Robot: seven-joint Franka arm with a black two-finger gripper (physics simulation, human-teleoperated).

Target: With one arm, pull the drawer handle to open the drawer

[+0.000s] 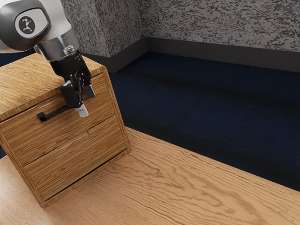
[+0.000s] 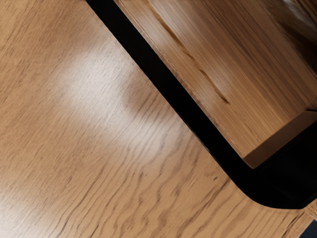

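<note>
A wooden cabinet with two drawers stands on the table at the exterior view's left. The upper drawer carries a black bar handle, and its front looks level with the lower drawer. My gripper comes down from above at the handle's right end, its fingers on either side of the bar and still open. In the wrist view the black handle crosses diagonally over the wooden drawer front, right under my hand.
The wooden table stretches out in front of the cabinet toward the exterior view's right. Behind it lie a dark blue floor and speckled grey walls.
</note>
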